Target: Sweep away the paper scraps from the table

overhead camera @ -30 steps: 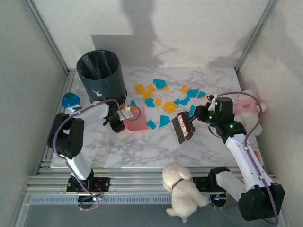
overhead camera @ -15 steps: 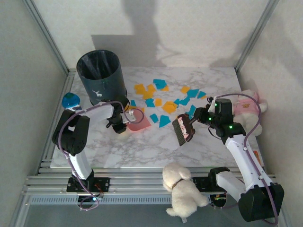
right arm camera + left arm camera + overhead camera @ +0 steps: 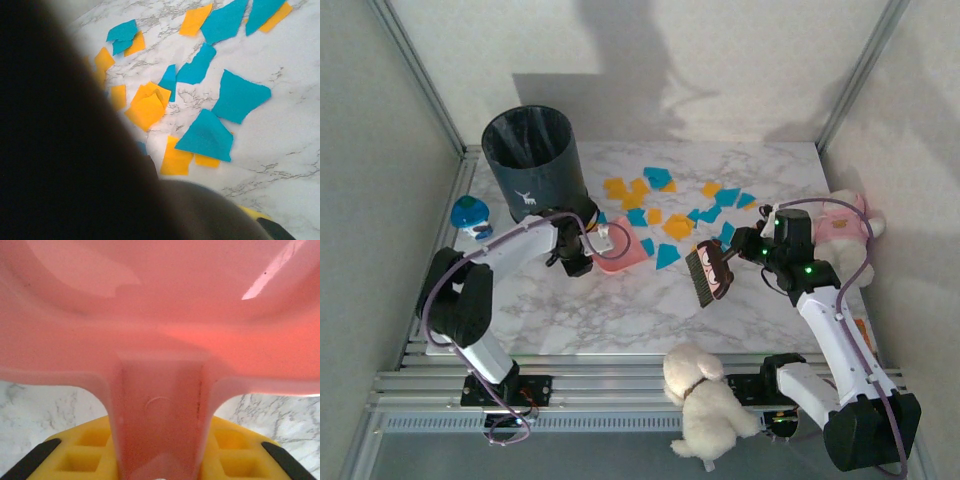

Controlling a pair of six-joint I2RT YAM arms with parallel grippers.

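**Item: paper scraps** [image 3: 677, 226]. Orange and teal pieces lay loose across the far middle of the tabletop [image 3: 620, 310], between the dark bin [image 3: 533, 160] and the right arm. The nearest teal piece lay just beside the dustpan's lip. None had been collected, and the main spread looked the same as a second earlier.

**Item: pink dustpan** [image 3: 623, 247]. Changed. A second earlier it lay nearer the front left, with the pincer apart behind it. It now sat closer to the scraps, at the left edge of the pile, with its mouth turned toward them.

**Item: left pincer** [image 3: 578, 255]. Changed. It was clamped on the dustpan's handle. The wrist view showed the pink stem running down between the yellow pads [image 3: 85, 450] with no gap on either side.

**Item: right pincer** [image 3: 752, 245]. Unchanged. It was clamped on the brush [image 3: 707, 272], which hung at the near right of the pile, so that scraps lay between brush and pan.

**Assessment.** With the pan gripped and placed, both tools were in hand, but sweeping had probably not begun. The likely next step was to draw the brush leftward through the pile toward the pan.
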